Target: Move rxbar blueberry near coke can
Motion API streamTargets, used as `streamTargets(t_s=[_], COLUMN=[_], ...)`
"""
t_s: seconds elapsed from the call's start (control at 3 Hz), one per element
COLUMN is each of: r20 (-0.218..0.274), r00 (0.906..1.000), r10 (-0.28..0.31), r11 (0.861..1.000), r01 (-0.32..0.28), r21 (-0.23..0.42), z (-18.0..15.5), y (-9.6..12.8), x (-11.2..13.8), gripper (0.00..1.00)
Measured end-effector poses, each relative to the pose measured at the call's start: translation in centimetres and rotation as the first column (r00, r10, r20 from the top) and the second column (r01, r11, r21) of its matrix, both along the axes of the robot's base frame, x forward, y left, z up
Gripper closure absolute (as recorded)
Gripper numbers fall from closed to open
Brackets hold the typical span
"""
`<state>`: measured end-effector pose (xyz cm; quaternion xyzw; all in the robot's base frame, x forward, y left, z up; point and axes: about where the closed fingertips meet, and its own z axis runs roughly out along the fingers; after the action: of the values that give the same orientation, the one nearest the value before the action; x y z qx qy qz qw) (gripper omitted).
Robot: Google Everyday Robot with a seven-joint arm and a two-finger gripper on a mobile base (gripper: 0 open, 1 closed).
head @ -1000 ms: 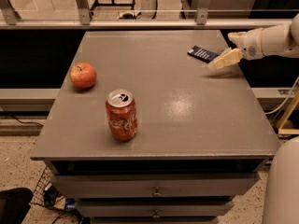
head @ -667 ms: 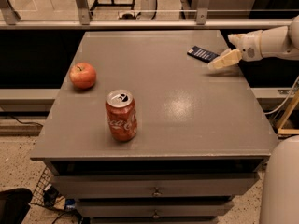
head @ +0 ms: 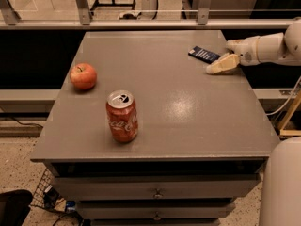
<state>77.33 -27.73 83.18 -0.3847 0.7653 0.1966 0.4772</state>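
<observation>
The rxbar blueberry (head: 203,54), a flat dark navy wrapper, lies on the grey table (head: 188,121) near its far right edge. The coke can (head: 122,116) stands upright towards the front left, far from the bar. My gripper (head: 225,55) reaches in from the right on a cream-coloured arm, just right of the bar. It is open: one finger (head: 221,65) rests low near the table beside the bar's near end, and the other sits higher, behind it. Nothing is held.
A red apple (head: 83,76) sits at the left side of the table, behind the can. A metal rail (head: 141,25) runs along the far edge. Drawers (head: 155,192) are below the front edge. A white robot part (head: 282,187) is at the lower right.
The gripper has edged slightly lower and left beside the bar. The bar, can and apple have not moved.
</observation>
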Motion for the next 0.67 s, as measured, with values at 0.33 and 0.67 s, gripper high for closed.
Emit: streamTargets(t_s=[0.33, 0.67], r20=[-0.052, -0.078], r00=[0.9984, 0.996], r10=[0.022, 0.043], r11=[1.0, 0.999], r01=[-0.021, -0.041], r21=[0.023, 0.024], z=[-0.8, -0.4], y=[1.2, 2.4], x=[-0.1, -0.3], gripper=[0.0, 0.16])
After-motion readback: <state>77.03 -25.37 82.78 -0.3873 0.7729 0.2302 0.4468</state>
